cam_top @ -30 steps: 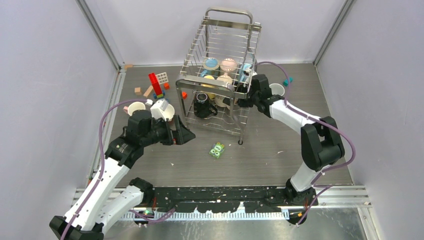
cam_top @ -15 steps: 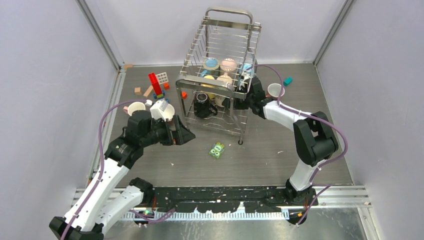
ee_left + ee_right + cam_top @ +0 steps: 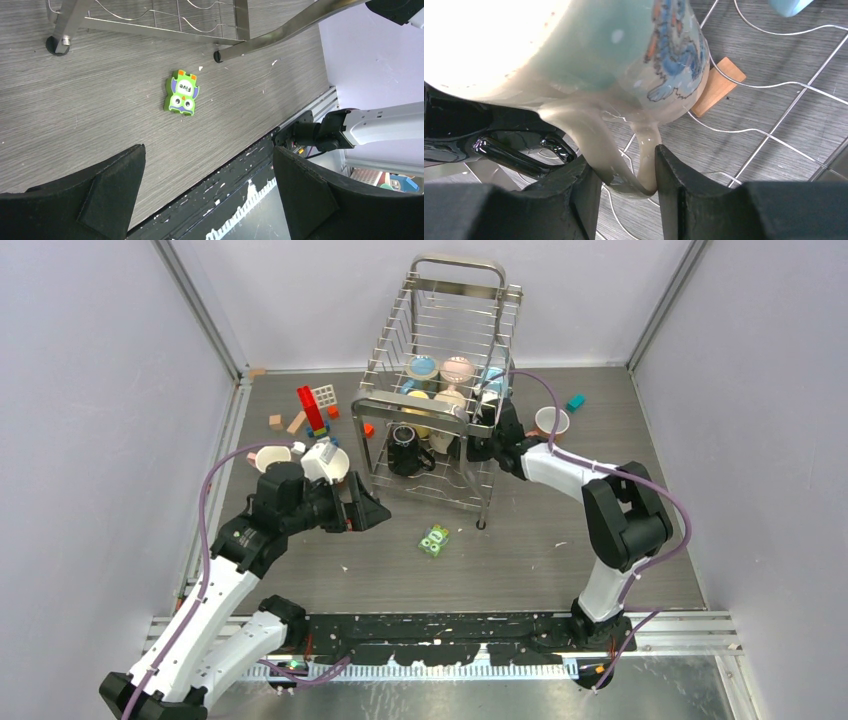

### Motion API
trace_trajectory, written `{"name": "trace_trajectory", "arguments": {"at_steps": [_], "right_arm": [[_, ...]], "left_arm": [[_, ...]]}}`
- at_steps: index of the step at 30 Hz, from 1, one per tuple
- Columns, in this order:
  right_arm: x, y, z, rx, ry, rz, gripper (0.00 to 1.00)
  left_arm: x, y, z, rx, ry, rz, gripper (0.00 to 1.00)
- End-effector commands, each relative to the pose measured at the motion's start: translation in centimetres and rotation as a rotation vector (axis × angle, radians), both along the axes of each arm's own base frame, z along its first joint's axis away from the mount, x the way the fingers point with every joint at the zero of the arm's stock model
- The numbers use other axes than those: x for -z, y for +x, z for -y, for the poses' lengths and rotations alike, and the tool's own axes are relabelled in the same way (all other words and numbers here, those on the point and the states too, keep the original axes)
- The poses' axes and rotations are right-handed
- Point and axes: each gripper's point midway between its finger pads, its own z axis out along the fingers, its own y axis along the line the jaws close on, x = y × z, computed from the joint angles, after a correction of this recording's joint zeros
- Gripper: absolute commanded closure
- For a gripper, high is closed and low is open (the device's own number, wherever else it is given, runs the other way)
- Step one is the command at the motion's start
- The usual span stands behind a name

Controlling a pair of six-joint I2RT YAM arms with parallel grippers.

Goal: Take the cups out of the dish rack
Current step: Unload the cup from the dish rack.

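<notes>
Mostly cropped, a cream mug (image 3: 624,45) has its handle pinched by right fingers (image 3: 676,200); left fingers (image 3: 110,192) gape empty.

Cups (image 3: 457,369) sit in rack (image 3: 460,283), owl block before it.

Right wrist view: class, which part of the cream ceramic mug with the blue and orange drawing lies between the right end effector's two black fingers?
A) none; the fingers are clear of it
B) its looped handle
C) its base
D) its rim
B: the looped handle of the cream ceramic mug sits pinched between the black fingers of the right end effector.
</notes>
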Motion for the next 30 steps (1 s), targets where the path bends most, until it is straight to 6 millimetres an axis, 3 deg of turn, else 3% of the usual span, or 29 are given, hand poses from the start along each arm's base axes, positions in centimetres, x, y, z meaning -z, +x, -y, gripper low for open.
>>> {"name": "trace_trajectory", "arguments": {"at_steps": [1,22,30], "right_arm": [[-2.8,1.0,0.4,0.026,-0.036,0.096,0.58],[-3.2,0.0,3.1,0.101,-0.212,0.15,0.69],[-2.9,-0.8,4.0,0.139,-0.208,0.16,0.84]], "left_arm": [[-0.6,-0.2,0.3,0.014,-0.032,0.012,0.0],[0.1,-0.1,0.7,0.02,-0.048,-0.006,0.0],[0.4,-0.1,0.7,0.018,-0.05,-0.01,0.0]]}}
